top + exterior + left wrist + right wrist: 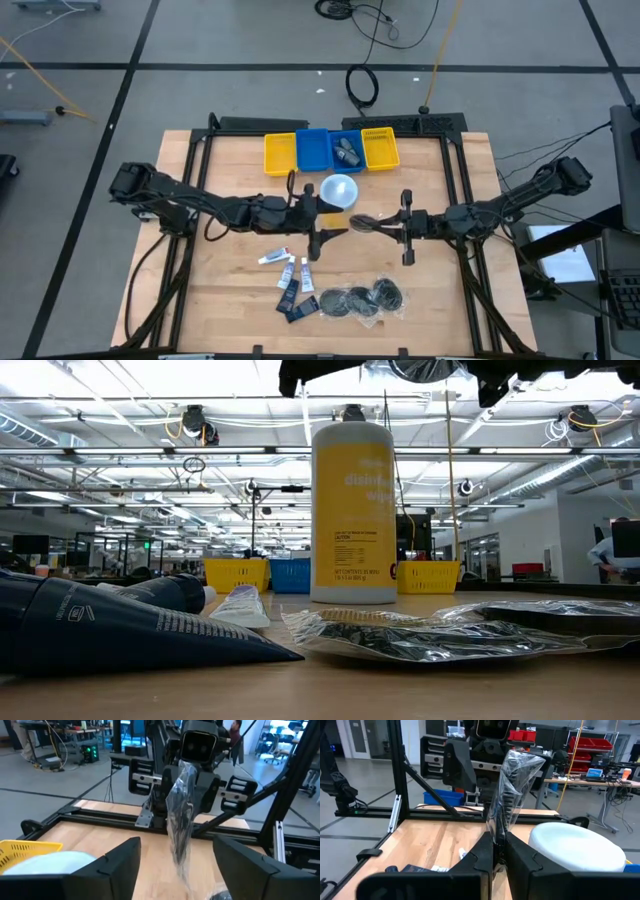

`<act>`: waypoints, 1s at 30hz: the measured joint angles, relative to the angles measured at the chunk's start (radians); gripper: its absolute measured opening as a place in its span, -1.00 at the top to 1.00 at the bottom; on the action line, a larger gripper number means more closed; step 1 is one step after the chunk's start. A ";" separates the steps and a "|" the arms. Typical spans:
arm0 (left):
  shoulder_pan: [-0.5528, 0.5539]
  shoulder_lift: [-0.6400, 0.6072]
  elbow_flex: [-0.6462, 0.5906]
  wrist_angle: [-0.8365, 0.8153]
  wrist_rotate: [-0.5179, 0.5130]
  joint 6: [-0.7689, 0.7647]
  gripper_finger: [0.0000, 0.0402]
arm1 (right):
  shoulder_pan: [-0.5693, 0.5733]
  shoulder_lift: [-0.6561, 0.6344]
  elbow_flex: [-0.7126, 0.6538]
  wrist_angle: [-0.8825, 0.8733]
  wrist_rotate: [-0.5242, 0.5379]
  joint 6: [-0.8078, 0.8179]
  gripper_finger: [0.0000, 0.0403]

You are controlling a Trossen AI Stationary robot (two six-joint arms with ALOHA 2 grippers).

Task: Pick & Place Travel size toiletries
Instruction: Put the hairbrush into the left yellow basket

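A clear plastic packet with dark contents point(362, 222) hangs in the air above the table's middle, between my two grippers. My right gripper point(497, 855) is shut on it, coming from the table's right. My left gripper point(175, 870) faces it from the left, part open, its fingers standing on either side of the packet's free end point(181, 845) without touching it. Other travel size toiletries lie flat on the near part of the table: white tubes point(278, 257), dark tubes point(295, 295) and round dark packets point(362, 300). My right gripper pinches the clear packet by one end point(496, 837) between its two fingers. The fingers point level, from the table's right side. The packet is lifted clear of the table and stands edge-on, reaching out beyond the fingertips toward the left gripper.
A yellow canister with a pale lid point(340, 190) stands just behind the grippers. Yellow and blue bins point(330, 150) line the far edge, one blue bin holding dark items. A black frame rail point(190, 200) borders the table. Bare wood point(240, 290) lies at the near left.
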State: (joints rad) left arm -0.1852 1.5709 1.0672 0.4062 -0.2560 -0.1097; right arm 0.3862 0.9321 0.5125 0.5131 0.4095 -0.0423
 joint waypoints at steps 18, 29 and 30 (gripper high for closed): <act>0.046 0.073 0.001 0.154 0.100 0.000 -0.30 | -0.014 0.048 0.000 0.030 -0.020 -0.003 0.91; 0.046 0.073 0.001 0.146 0.102 0.000 -0.03 | -0.014 0.048 0.000 0.036 -0.021 -0.003 0.91; 0.046 0.073 0.001 0.143 0.101 0.000 0.04 | -0.014 0.048 0.000 0.036 -0.021 -0.003 0.91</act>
State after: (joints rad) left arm -0.1394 1.6436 1.0683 0.5494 -0.1546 -0.1101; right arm 0.3725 0.9806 0.5121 0.5494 0.3885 -0.0456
